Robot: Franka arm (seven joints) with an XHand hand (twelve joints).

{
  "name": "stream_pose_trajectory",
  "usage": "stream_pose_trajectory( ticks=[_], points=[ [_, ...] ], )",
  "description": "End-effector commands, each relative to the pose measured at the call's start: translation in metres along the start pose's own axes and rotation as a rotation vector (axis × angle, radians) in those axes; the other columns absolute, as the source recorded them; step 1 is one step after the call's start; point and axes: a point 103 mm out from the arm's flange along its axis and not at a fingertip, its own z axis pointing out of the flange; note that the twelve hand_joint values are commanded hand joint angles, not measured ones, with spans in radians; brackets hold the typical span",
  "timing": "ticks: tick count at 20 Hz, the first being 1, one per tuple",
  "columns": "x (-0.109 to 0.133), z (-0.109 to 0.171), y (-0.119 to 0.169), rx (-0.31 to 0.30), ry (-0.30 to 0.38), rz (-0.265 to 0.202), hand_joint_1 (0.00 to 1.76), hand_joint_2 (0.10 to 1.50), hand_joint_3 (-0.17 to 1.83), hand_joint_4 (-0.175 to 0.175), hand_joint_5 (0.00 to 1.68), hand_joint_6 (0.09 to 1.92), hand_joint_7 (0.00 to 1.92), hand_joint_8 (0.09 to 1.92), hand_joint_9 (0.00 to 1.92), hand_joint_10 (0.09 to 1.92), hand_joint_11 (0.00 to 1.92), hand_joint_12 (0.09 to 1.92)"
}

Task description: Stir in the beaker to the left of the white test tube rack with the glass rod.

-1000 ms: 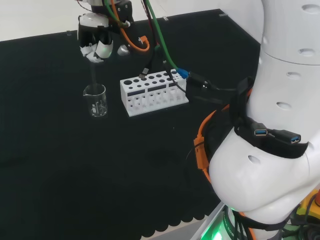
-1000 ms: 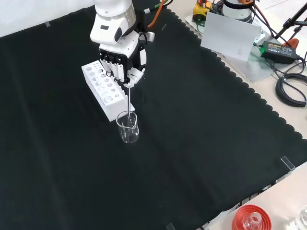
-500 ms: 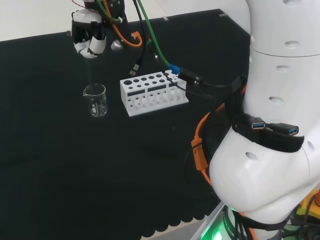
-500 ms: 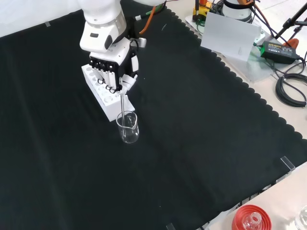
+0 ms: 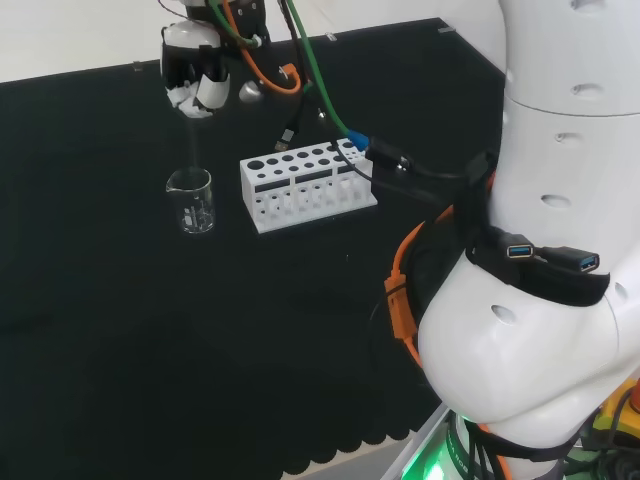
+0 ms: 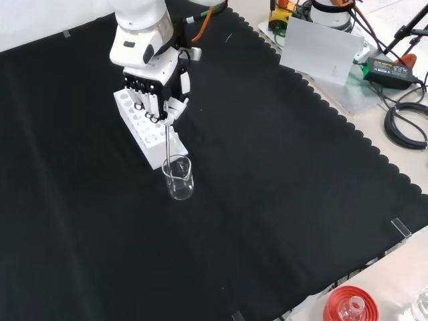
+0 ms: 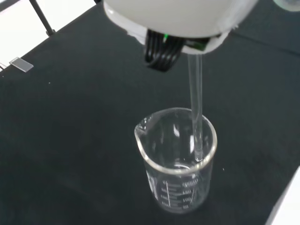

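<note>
A clear glass beaker [image 5: 191,201] [image 6: 178,178] [image 7: 177,159] stands on the black cloth, left of the white test tube rack [image 5: 306,184] in the head view. The hand [image 5: 194,75] [image 6: 155,87] hovers above the beaker, its fingers curled round the top of a thin glass rod [image 6: 168,142] [image 7: 196,107]. The rod hangs nearly upright, and its lower end reaches well down into the beaker. In the front view the rack [image 6: 144,125] lies behind the beaker, partly covered by the hand.
Orange and green cables [image 5: 322,95] trail from the wrist over the rack. A red ribbed stand with a flask [image 6: 348,307] sits at the cloth's near edge in the front view. A grey board [image 6: 319,50] and black cords [image 6: 406,124] lie off the cloth.
The hand has stayed at about the same height with the rod and moved a little left in the front view. The rod's tip sits about as deep in the beaker as before. Beaker and rack stayed put.
</note>
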Motion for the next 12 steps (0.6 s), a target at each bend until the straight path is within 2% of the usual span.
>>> stream_pose_trajectory(
  ticks=[1,4,9,12],
  points=[
    [-0.009,0.004,-0.025,-0.014,0.007,0.020,1.33,0.59,0.80,-0.175,1.20,0.65,1.34,0.84,1.68,0.52,1.56,0.67],
    [-0.003,0.005,-0.027,-0.005,0.017,0.012,1.33,0.59,0.80,-0.175,1.20,0.65,1.34,0.84,1.68,0.52,1.56,0.67],
    [0.010,0.011,-0.012,0.005,0.038,-0.008,1.33,0.59,0.80,-0.175,1.20,0.65,1.34,0.84,1.68,0.52,1.56,0.67],
    [0.013,0.022,-0.002,-0.018,0.048,-0.027,1.33,0.59,0.80,-0.175,1.20,0.65,1.34,0.84,1.68,0.52,1.56,0.67]
  ],
)
